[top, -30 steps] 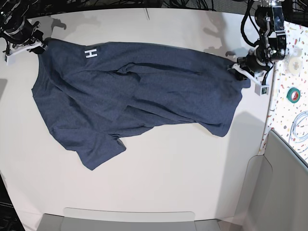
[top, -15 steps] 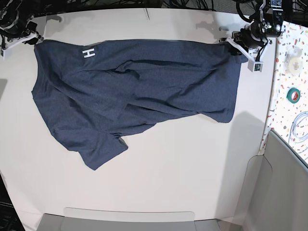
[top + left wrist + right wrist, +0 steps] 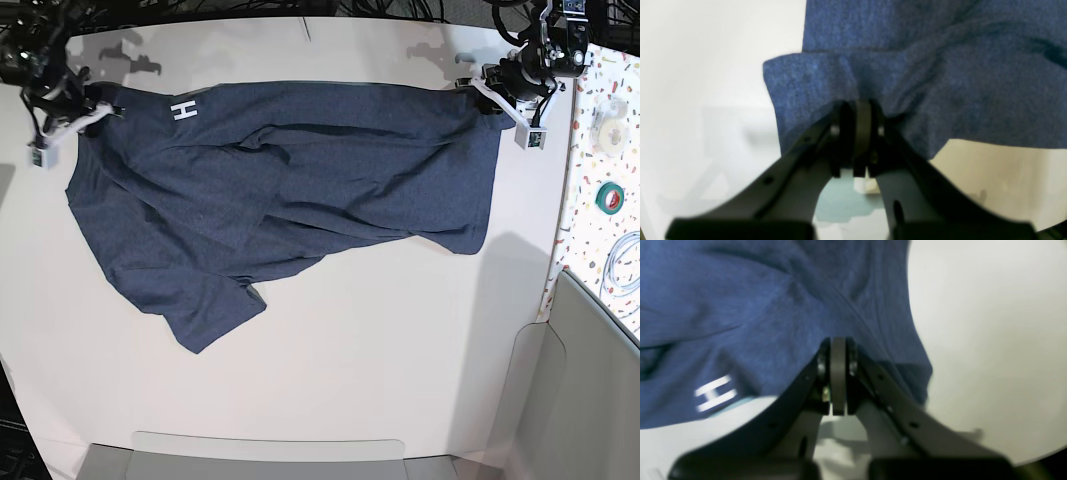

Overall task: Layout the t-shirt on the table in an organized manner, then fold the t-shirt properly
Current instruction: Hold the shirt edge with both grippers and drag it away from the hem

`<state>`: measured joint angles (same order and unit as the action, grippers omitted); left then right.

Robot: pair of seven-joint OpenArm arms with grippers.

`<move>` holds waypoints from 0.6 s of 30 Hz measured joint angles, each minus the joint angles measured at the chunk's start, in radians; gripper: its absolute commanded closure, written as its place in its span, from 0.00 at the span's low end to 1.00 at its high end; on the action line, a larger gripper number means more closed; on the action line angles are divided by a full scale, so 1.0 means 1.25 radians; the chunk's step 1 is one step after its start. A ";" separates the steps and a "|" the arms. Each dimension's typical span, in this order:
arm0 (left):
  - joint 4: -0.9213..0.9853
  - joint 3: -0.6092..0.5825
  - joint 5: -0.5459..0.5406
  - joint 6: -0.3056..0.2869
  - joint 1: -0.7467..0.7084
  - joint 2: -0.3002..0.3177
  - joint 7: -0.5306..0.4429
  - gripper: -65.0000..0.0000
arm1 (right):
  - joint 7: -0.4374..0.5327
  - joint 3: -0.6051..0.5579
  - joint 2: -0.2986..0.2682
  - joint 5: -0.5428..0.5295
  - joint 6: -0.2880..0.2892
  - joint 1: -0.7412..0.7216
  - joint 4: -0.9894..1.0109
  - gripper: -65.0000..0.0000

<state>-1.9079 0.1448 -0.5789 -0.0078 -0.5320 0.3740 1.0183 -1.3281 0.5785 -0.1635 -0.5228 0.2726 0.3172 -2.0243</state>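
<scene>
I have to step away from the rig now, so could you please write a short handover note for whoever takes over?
Left gripper: jaws shut on the t-shirt, pinching a corner at the far edge of the table.
Right gripper: jaws shut on nothing, above the t-shirt at the opposite far corner, near the white letter H.
T-shirt: stretched along the far edge, the rest lying on the table, wrinkled, one sleeve skewed toward the near side.
Done: one corner gripped and the top edge pulled fairly straight.
Left: flatten out the creases, square up the sleeve, then all the folding.
</scene>
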 measured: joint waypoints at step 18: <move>0.001 0.000 0.000 0.000 -0.001 0.000 0.000 0.94 | 0.249 -0.255 -0.016 0.472 -0.003 0.046 0.115 1.00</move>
<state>-1.9072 0.1448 -0.5789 -0.0078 -0.5327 0.3744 1.0187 -1.0172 0.2604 -0.1841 0.0673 0.2684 0.3744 -1.8805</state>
